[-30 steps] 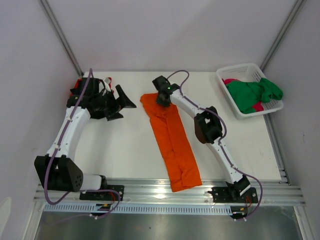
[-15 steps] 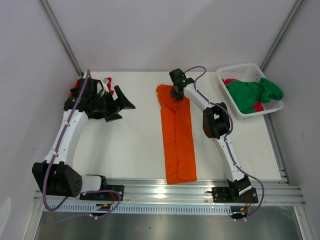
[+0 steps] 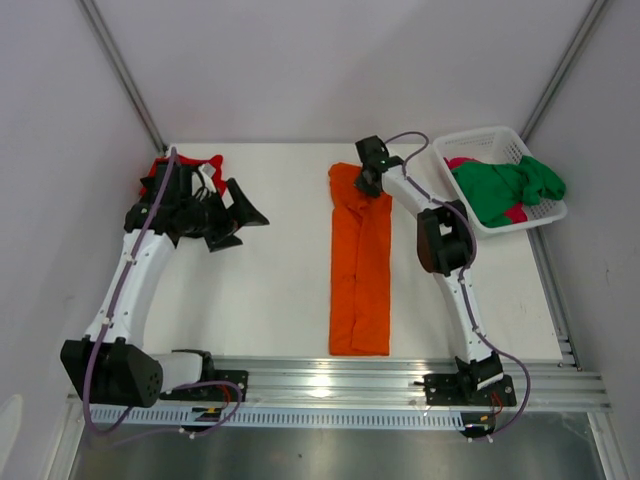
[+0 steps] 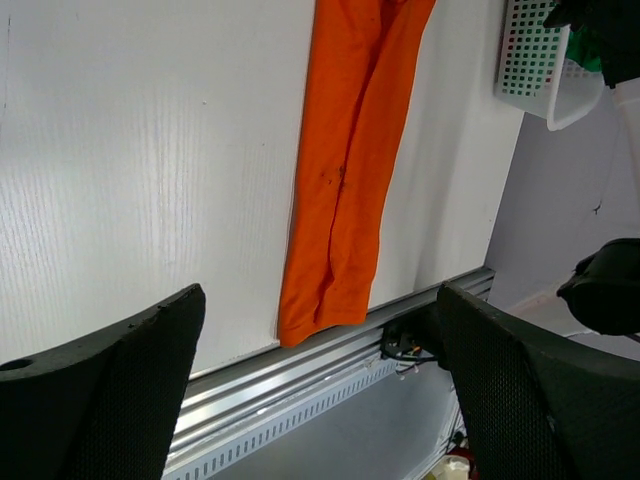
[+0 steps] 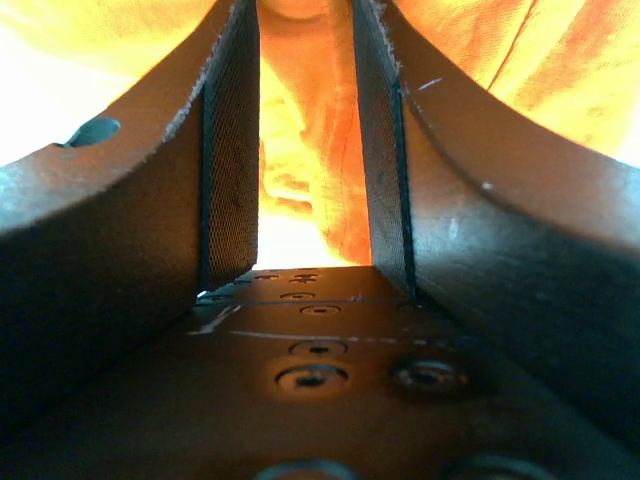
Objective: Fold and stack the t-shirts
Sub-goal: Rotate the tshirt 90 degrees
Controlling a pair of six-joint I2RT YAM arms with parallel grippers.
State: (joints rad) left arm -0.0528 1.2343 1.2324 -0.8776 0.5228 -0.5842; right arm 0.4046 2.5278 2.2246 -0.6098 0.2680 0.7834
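The orange t-shirt [image 3: 360, 270] lay as 1 long strip, folded lengthwise, down the middle of the table [image 3: 270, 290] from its far side to its near edge. The right gripper [image 3: 366, 182] stood at the far end, jaws drawn narrow on a bunch of that cloth, likely to keep the strip straight for a crosswise fold. The left gripper [image 3: 248, 228] hovered wide and empty near the red t-shirt [image 3: 185, 163], out of the way. The green t-shirt [image 3: 505, 190] and pink t-shirt [image 3: 460, 162] sat crumpled in the white basket [image 3: 480, 135].
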